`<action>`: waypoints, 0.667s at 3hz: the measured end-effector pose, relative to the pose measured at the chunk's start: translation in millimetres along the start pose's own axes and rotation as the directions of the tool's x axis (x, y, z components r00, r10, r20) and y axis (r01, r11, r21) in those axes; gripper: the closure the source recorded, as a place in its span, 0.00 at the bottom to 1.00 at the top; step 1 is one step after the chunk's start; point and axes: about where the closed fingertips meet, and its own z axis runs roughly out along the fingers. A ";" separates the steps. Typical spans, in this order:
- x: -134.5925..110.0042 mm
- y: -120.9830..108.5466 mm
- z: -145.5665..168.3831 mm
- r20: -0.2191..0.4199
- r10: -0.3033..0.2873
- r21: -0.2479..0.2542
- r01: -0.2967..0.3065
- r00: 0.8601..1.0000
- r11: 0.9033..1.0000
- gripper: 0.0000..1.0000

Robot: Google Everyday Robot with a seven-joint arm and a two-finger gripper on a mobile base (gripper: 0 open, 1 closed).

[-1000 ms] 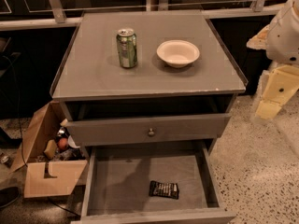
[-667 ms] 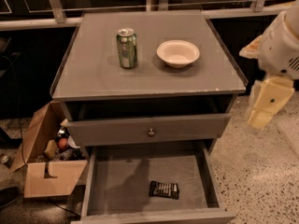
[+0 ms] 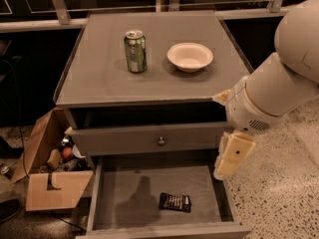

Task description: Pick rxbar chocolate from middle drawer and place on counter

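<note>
The rxbar chocolate, a small flat black wrapper with pale print, lies on the floor of the open middle drawer, right of centre and near its front. My gripper hangs from the white arm at the right, over the drawer's right wall, above and to the right of the bar and apart from it. The counter is the grey cabinet top above.
A green soda can and a white bowl stand on the counter. The upper drawer front with a round knob is slightly open. An open cardboard box with clutter sits on the floor at the left.
The arm has swung left and down from beside the cabinet. The gripper now hangs over the drawer's right side. The bar, can and bowl have not moved.
</note>
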 end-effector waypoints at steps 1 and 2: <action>0.6 -0.1 0.3 -0.001 0.001 0.002 -0.001 1.000 1.000 0.00; 1.9 5.3 14.1 0.012 0.012 -0.025 -0.012 1.000 1.000 0.00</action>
